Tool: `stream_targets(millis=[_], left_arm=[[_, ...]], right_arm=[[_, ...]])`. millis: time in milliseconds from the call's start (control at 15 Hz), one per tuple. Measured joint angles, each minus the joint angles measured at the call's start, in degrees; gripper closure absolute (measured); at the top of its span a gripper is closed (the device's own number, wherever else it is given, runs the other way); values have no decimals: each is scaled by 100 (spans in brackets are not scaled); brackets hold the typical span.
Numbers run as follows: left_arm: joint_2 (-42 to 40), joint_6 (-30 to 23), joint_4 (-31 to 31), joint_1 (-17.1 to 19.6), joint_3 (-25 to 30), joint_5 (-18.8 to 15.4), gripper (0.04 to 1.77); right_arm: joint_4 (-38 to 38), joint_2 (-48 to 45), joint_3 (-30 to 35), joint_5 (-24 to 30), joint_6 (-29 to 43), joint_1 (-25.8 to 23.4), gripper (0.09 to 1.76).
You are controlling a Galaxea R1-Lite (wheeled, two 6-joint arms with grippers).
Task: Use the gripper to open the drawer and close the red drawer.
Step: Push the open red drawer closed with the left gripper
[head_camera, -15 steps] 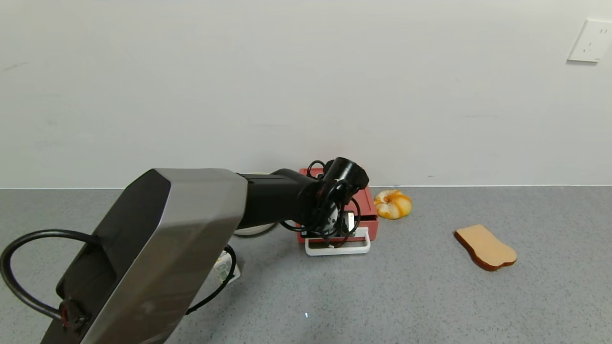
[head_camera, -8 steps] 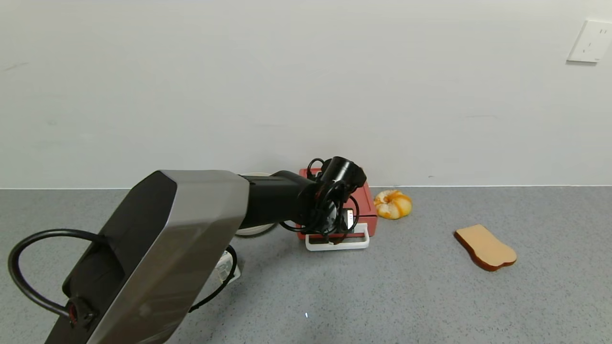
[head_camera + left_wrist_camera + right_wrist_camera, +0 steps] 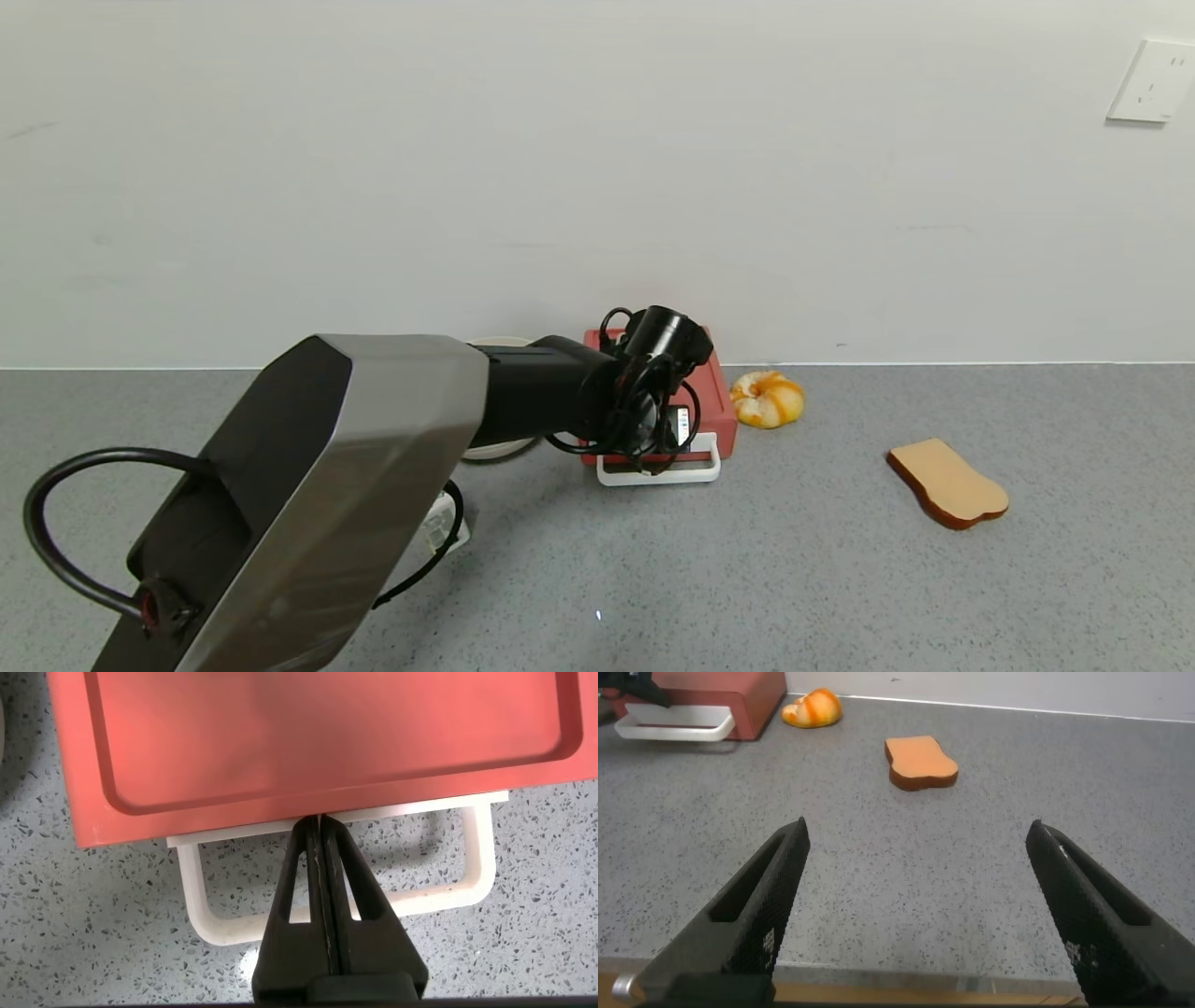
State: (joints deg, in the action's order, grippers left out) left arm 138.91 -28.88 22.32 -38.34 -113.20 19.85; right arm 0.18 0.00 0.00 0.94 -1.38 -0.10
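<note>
Our left gripper (image 3: 322, 873), a black robot hand trailing looped cables at the end of a black and silver arm, reaches down inside the white loop handle (image 3: 472, 873) of the flat coral-red plastic drawer box (image 3: 318, 737), which sits on the speckled grey surface (image 3: 794, 560) against the white wall. In the left wrist view our two black fingers (image 3: 297, 905) are pressed together with no visible gap and hold nothing; their joined tips meet the drawer's white front edge just under the red top, while the front bar of the loop crosses behind them and its two side bars stand off to either side. We judge that the fingers are held shut so they make one narrow, stiff point that fits inside the loop and can bear straight against the drawer front, and the thin strip of white showing suggests the drawer is nearly or fully pushed home. We keep the fingers near the loop's centre, probably so a push runs square and does not skew the light box. Our right gripper (image 3: 920, 915) hangs idle, well apart, its fingers spread wide over bare surface. A tan, toast-shaped slice (image 3: 948, 483) and an orange-and-white bun-like toy (image 3: 766, 399) lie well off to the right side of the fingers, out of the way.
</note>
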Motion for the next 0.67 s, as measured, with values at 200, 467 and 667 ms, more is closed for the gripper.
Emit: stream_targets(millis=[200,467,667], left_arm=[[9,44,-41,9,0,21,170],[28,63,-83,9,0,24,170],[4,60,37,11,9,30,170]], right_arm=[[0,0,0,0,1,0,14],[0,0,0,0,1,0,14],[0,0,0,0,1,0,14]])
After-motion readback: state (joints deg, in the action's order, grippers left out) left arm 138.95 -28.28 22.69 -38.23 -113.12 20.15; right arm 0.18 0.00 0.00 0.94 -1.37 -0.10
